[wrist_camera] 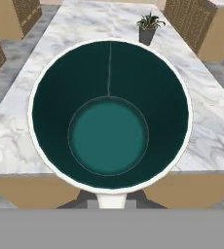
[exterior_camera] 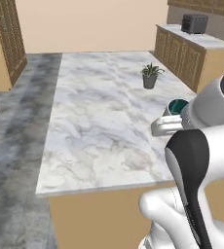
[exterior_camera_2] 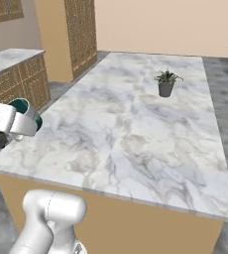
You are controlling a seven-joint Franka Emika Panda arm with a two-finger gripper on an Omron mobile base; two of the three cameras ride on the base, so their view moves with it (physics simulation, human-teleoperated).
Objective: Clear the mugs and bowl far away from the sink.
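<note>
A mug (wrist_camera: 109, 121), teal inside with a white rim, hangs in the air just off the near corner of the marble island (wrist_camera: 211, 121). Its white handle sits between the two dark fingertips of my gripper (wrist_camera: 109, 200), which is shut on it. From the left base view the mug (exterior_camera: 177, 105) peeks out behind my white arm, at the island's right edge. From the right base view the mug (exterior_camera_2: 26, 107) shows behind the white hand, at the island's left near corner. The bowl and the sink are out of view.
A small potted plant (exterior_camera: 150, 77) (exterior_camera_2: 166, 84) stands toward the far end of the marble island (exterior_camera: 104, 121). A side counter with wooden cabinets (exterior_camera: 192, 53) carries a dark toaster (exterior_camera: 194, 23). Grey floor (exterior_camera: 16, 146) runs along the island.
</note>
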